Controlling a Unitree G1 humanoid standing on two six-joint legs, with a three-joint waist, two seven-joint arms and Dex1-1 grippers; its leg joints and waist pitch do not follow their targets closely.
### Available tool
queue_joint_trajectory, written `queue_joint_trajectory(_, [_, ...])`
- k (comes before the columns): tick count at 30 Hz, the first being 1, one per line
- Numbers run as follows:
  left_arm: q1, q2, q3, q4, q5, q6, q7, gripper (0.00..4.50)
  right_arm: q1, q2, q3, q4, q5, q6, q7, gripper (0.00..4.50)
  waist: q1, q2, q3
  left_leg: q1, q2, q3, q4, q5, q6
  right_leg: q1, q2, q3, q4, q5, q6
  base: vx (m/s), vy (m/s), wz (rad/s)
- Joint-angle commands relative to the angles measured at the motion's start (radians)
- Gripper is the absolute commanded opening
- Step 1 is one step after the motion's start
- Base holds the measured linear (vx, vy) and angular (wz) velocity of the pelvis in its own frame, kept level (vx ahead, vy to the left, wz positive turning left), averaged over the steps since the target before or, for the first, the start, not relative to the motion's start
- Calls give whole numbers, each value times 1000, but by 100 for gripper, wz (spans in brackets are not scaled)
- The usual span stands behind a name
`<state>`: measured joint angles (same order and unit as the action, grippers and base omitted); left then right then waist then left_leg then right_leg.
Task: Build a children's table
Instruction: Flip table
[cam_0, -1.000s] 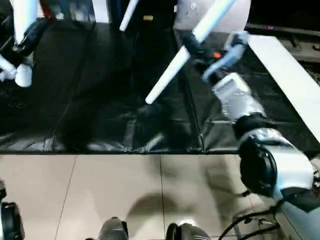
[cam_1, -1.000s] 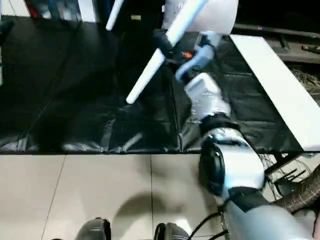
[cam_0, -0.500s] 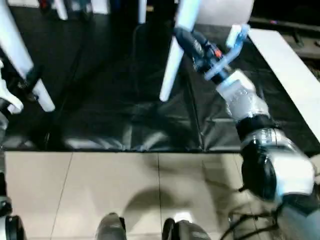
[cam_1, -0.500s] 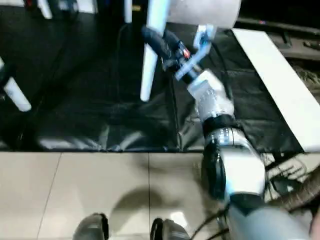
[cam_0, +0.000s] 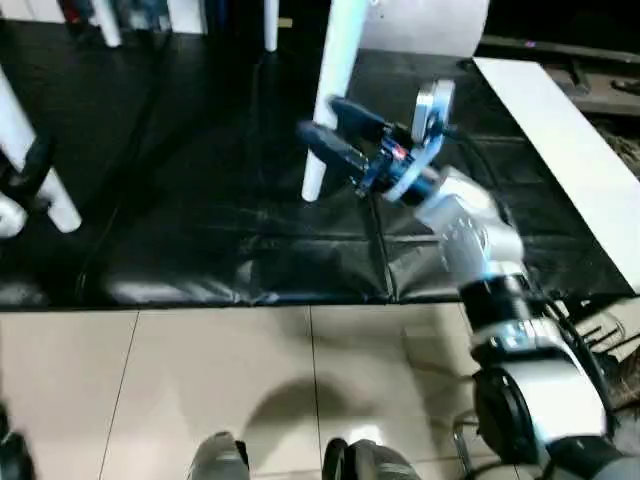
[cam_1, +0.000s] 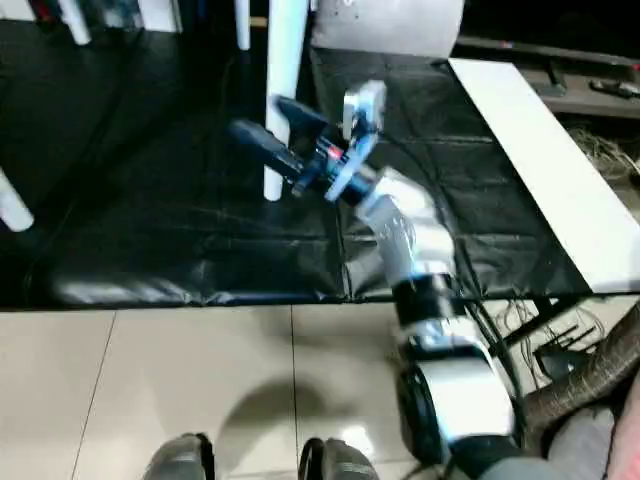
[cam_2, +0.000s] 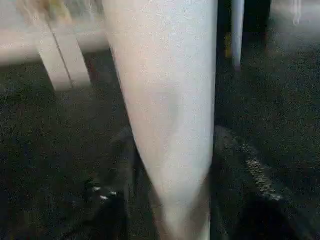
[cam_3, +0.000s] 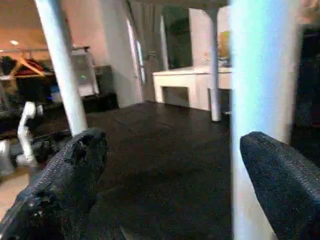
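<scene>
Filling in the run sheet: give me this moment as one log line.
right gripper: open beside table leg | left gripper: around another leg | surface: black mat

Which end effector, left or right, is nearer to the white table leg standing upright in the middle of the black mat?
Right. The right end effector has its open fingers beside that middle table leg. The left end effector is far off at the mat's left edge, around another leg.
</scene>
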<state>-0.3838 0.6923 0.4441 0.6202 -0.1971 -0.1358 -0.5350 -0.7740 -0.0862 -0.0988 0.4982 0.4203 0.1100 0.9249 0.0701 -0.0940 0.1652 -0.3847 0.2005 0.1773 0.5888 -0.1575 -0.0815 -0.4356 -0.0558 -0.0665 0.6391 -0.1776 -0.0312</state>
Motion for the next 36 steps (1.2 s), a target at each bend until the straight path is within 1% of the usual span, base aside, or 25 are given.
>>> queue_joint_trajectory(1, [59, 1, 17, 25, 0, -21, -11, 258, 55, -15, 0, -121, 19, 50, -11, 450, 4, 30, -89, 23, 35, -15, -78, -182, 6, 57, -87, 65, -73, -176, -169, 0, 0, 0])
queue_joint_trajectory(3, [119, -7, 50, -22, -41, -37, -50, 270, 111, -23, -1, -199, 37, 84, -22, 450, 3, 35, -90, 27, 38, -13, -77, -159, 20, 52, -84, 62, -68, -103, -193, 0, 0, 0])
queue_joint_trajectory(5, [160, -16, 73, -55, -67, -53, -67, 292, 150, -26, -2, -248, 48, 104, -33, 450, 6, 31, -90, 27, 41, -11, -77, -133, 30, 56, -83, 60, -61, -28, -221, 0, 0, 0])
queue_joint_trajectory(6, [231, -56, 137, -154, -165, -39, -118, 292, 222, -34, -2, -329, 69, 143, -55, 450, 6, 28, -88, 30, 38, -8, -77, -155, 35, 53, -80, 59, -65, -41, -229, 0, 0, 0])
queue_joint_trajectory(7, [255, -73, 162, -193, -207, -32, -135, 292, 249, -38, 0, -359, 74, 154, -65, 450, 11, 28, -88, 28, 43, -11, -78, -145, 30, 61, -90, 61, -61, -33, -240, 0, 0, 0])
queue_joint_trajectory(8, [299, -97, 181, -268, -274, -4, -176, 292, 288, -45, 5, -400, 81, 172, -72, 450, 14, 24, -79, 28, 43, -4, -79, -169, 25, 53, -86, 62, -68, -50, -246, 0, 0, 0])
queue_joint_trajectory(9, [353, -116, 173, -355, -317, 23, -207, 292, 324, -52, 9, -435, 91, 192, -73, 450, 17, 14, -78, 26, 42, -4, -82, -206, 16, 59, -87, 62, -73, -112, -237, 0, 0, 0])
queue_joint_trajectory(12, [458, -144, 130, -514, -388, 76, -246, 292, 396, -68, 21, -509, 108, 236, -64, 450, 22, 17, -64, 30, 46, -8, -90, -313, 3, 47, -91, 66, -96, -320, -184, 0, 0, 0])
queue_joint_trajectory(13, [538, -157, 59, -651, -438, 128, -262, 292, 452, -98, 48, -563, 119, 271, -30, 450, 22, 18, -60, 31, 46, -9, -91, -336, -4, 44, -90, 66, -100, -365, -170, 0, 0, 0])
queue_joint_trajectory(14, [576, -162, 19, -722, -463, 158, -267, 292, 479, -115, 63, -587, 123, 286, -10, 450, 25, 16, -57, 30, 50, -13, -92, -366, -12, 44, -92, 68, -105, -425, -145, 0, 0, 0])
queue_joint_trajectory(15, [608, -157, -40, -780, -475, 181, -278, 292, 508, -146, 90, -608, 121, 306, 23, 450, 27, 11, -52, 35, 47, -11, -94, -395, -10, 35, -87, 69, -116, -483, -122, 0, 0, 0])
queue_joint_trajectory(19, [647, -146, -182, -869, -463, 222, -314, 292, 572, -223, 168, -638, 106, 334, 114, 450, 33, 8, -48, 30, 40, -18, -96, -403, -12, 38, -91, 69, -133, -597, -47, 0, 0, 0])
queue_joint_trajectory(21, [642, -150, -242, -883, -441, 252, -339, 292, 592, -251, 205, -630, 86, 329, 152, 450, 33, 7, -50, 25, 39, -22, -97, -377, -15, 44, -95, 67, -138, -628, -22, 0, 0, 0])
queue_joint_trajectory(23, [631, -152, -363, -853, -359, 319, -405, 292, 618, -291, 292, -568, 8, 280, 212, 450, 30, 9, -44, 35, 40, -22, -102, -399, -17, 38, -92, 64, -148, -651, -12, 0, 0, 0])
queue_joint_trajectory(24, [630, -152, -368, -850, -355, 322, -408, 292, 619, -292, 296, -564, 4, 277, 214, 450, 27, 10, -41, 37, 39, -26, -105, -425, -24, 42, -96, 60, -155, -687, -6, 0, 0, 0])
queue_joint_trajectory(25, [628, -152, -416, -806, -312, 340, -431, 292, 625, -303, 341, -517, -43, 244, 236, 450, 26, 10, -41, 38, 39, -29, -107, -430, -25, 46, -99, 60, -157, -698, -8, 0, 0, 0])
queue_joint_trajectory(26, [620, -159, -461, -745, -257, 347, -443, 292, 627, -306, 383, -451, -90, 210, 255, 450, 23, 16, -42, 39, 40, -32, -110, -440, -31, 47, -100, 59, -160, -696, -12, 0, 0, 0])
queue_joint_trajectory(27, [624, -152, -480, -734, -250, 350, -442, 292, 631, -309, 400, -433, -106, 196, 258, 450, 21, 13, -41, 42, 39, -33, -109, -445, -27, 45, -101, 58, -164, -704, -9, 0, 0, 0])
queue_joint_trajectory(28, [622, -148, -522, -677, -209, 339, -449, 292, 626, -309, 439, -364, -150, 158, 267, 450, 17, 18, -47, 45, 42, -35, -111, -438, -29, 52, -104, 59, -161, -649, -32, 0, 0, 0])
queue_joint_trajectory(30, [623, -139, -552, -649, -192, 330, -448, 292, 626, -312, 464, -329, -173, 138, 270, 450, 17, 19, -47, 42, 44, -36, -114, -426, -25, 56, -101, 61, -152, -582, -59, 0, 0, 0])
queue_joint_trajectory(31, [624, -134, -599, -582, -170, 317, -461, 292, 620, -311, 519, -249, -223, 94, 275, 450, 17, 21, -45, 42, 44, -35, -115, -423, -21, 55, -100, 62, -149, -555, -70, 0, 0, 0])
queue_joint_trajectory(32, [628, -136, -612, -566, -162, 312, -455, 292, 622, -307, 529, -228, -229, 85, 274, 450, 15, 21, -43, 45, 44, -32, -114, -423, -16, 51, -97, 64, -147, -516, -89, 0, 0, 0])
queue_joint_trajectory(33, [632, -139, -619, -557, -155, 307, -450, 292, 626, -304, 535, -215, -232, 79, 273, 450, 16, 21, -45, 46, 45, -31, -113, -421, -13, 52, -98, 65, -145, -495, -100, 0, 0, 0])
queue_joint_trajectory(34, [623, -158, -622, -528, -154, 316, -437, 292, 620, -276, 522, -168, -235, 72, 239, 450, 16, 14, -44, 42, 47, -28, -113, -396, -3, 56, -98, 68, -136, -431, -130, 0, 0, 0])
queue_joint_trajectory(36, [577, -211, -626, -415, -113, 327, -363, 292, 604, -207, 476, -47, -230, 86, 137, 450, 14, 18, -43, 46, 45, -22, -109, -380, 6, 50, -98, 71, -136, -399, -160, 0, 0, 0])
